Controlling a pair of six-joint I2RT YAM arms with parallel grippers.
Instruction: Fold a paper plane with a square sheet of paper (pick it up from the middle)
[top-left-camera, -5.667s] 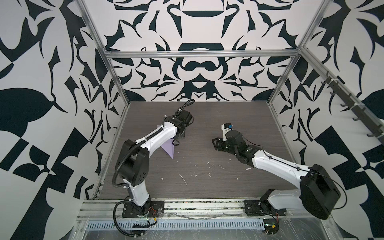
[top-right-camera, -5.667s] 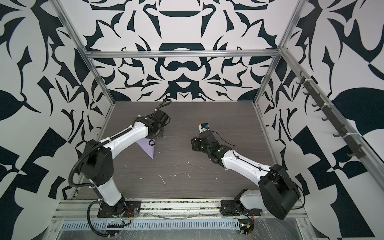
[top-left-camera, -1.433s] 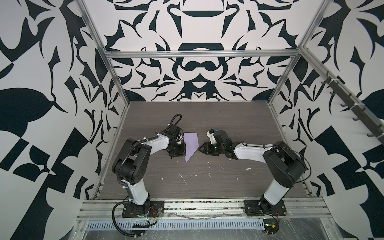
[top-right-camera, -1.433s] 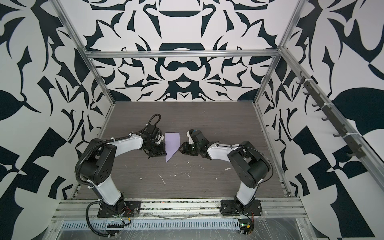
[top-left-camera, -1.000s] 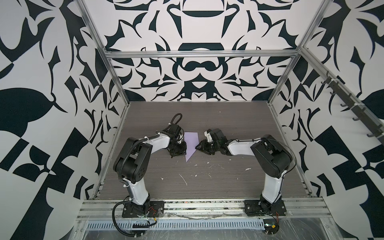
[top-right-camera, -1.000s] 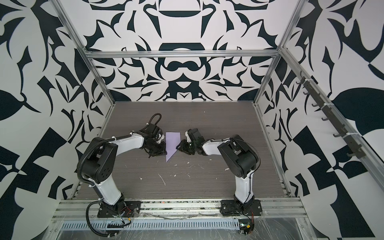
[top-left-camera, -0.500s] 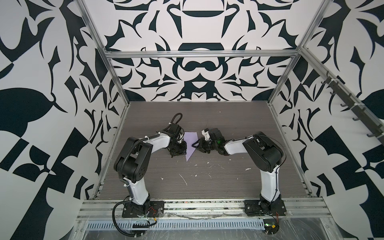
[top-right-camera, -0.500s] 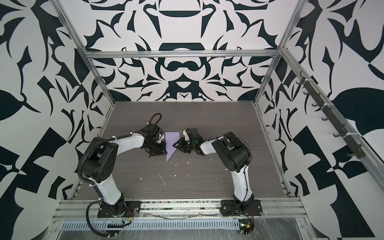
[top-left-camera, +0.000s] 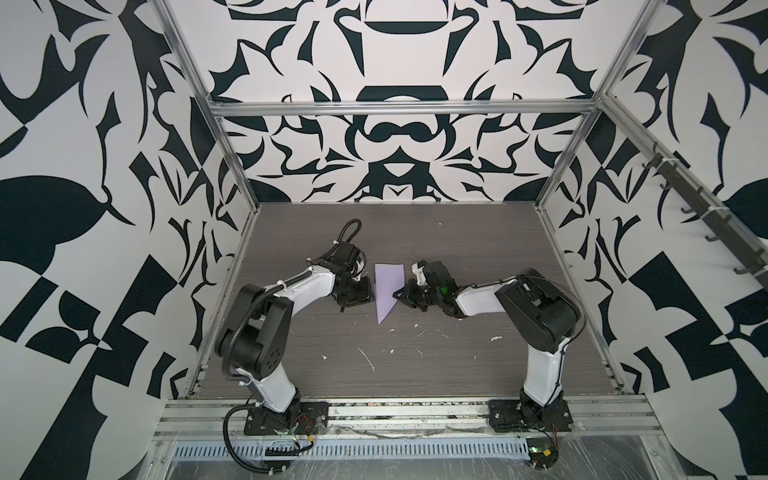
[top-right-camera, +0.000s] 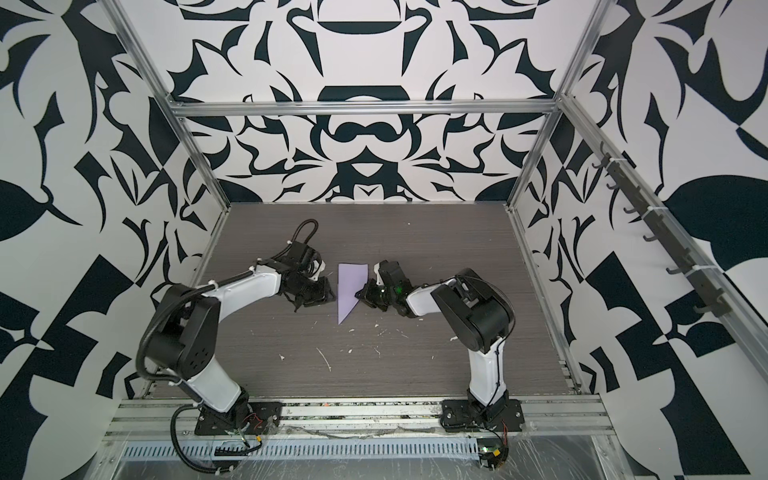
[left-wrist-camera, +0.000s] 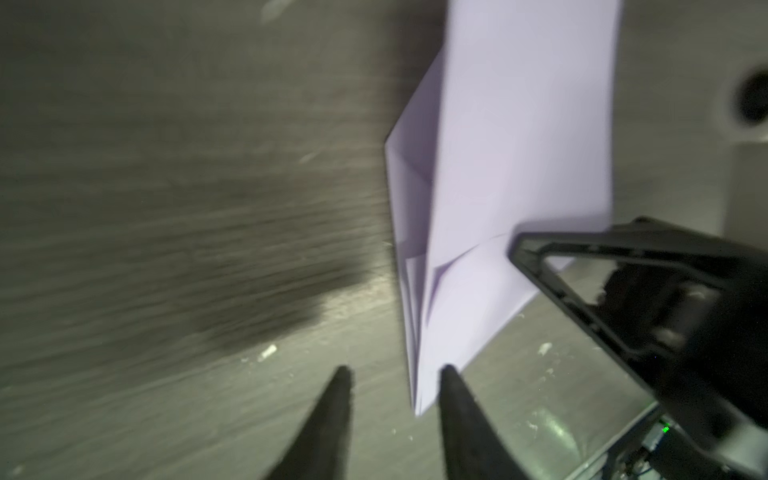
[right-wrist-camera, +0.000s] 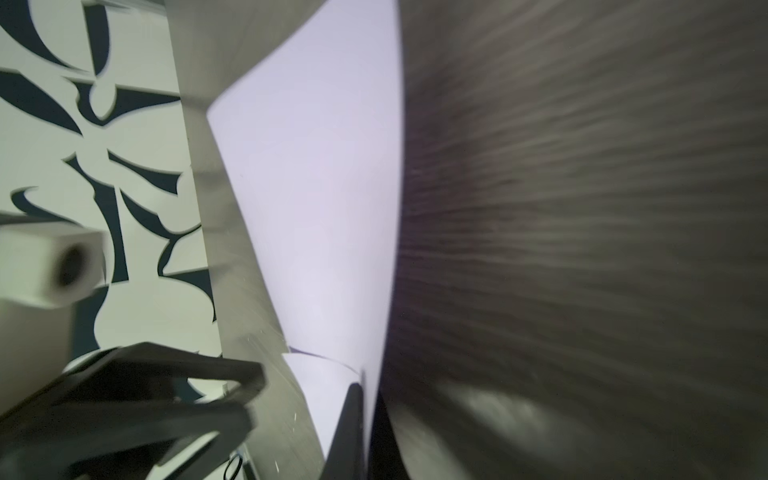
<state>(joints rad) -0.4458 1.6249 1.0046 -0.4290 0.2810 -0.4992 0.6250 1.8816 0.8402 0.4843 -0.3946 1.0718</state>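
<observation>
The square sheet of paper is folded into a slim lilac paper plane (top-left-camera: 388, 291) (top-right-camera: 351, 291), lying mid-table with its sharp nose toward the front. My right gripper (top-left-camera: 397, 296) (top-right-camera: 358, 296) is at its right edge. In the right wrist view the gripper (right-wrist-camera: 363, 390) is shut on that edge of the paper (right-wrist-camera: 324, 187). My left gripper (top-left-camera: 368, 293) (top-right-camera: 328, 295) sits just left of the plane. In the left wrist view it (left-wrist-camera: 395, 372) stands open. A folded corner of the paper (left-wrist-camera: 519, 145) reaches into the gap beside one finger.
Small white flecks (top-left-camera: 368, 359) are scattered on the dark wood-grain table in front of the plane. Metal frame posts (top-left-camera: 232, 166) and patterned walls close in the sides and back. A metal rail (top-left-camera: 374, 415) runs along the front edge.
My left gripper has opened and let go of the paper. My right gripper has reached in from the right and shut on the paper's right edge. The paper has moved to the right, toward mid-table.
</observation>
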